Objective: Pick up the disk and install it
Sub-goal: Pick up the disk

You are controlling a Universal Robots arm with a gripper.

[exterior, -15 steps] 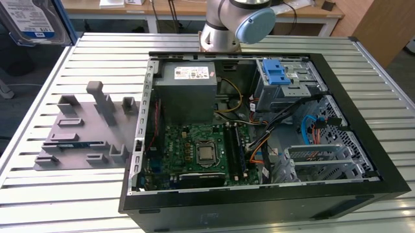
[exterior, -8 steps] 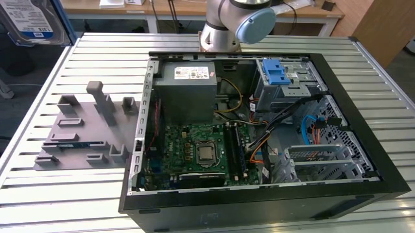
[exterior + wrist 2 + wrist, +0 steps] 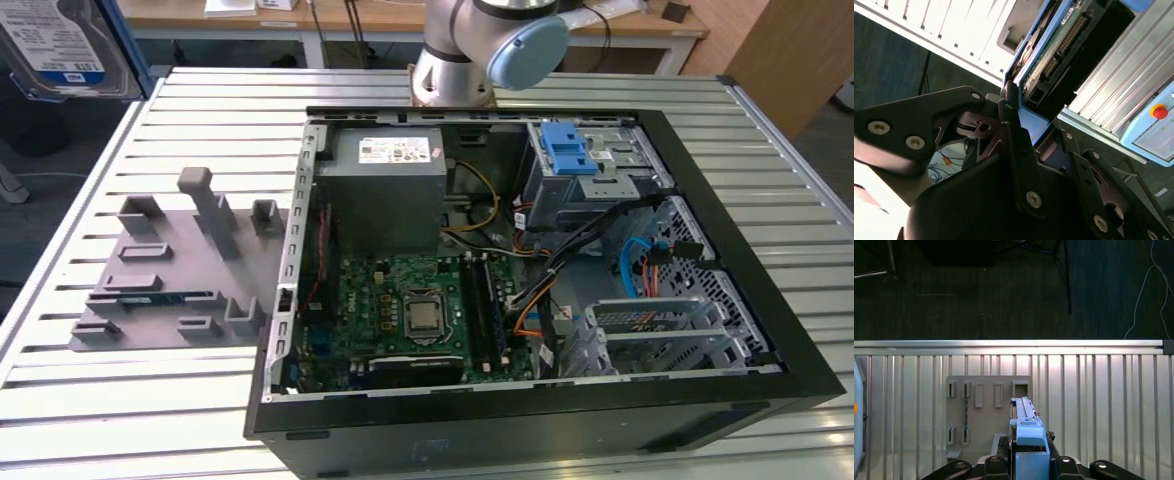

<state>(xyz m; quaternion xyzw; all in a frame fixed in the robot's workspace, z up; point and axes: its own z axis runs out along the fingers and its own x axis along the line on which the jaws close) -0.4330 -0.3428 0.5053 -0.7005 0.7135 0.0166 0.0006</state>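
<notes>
The disk hangs in the air at the far upper corner of the exterior view's left, off the table's edge. Its white label with a blue band and its blue rails show there. In both wrist views I see it edge-on: a blue rail and green circuit board, and a blue end piece. My gripper is shut on the disk, with black fingers pressed against its two sides. It is held high above the grey fixture plate.
An open black computer case lies on the slatted metal table. Inside are a grey power supply, a green motherboard and a silver drive cage with a blue latch. The grey fixture plate sits beside the case. The arm's base stands behind it.
</notes>
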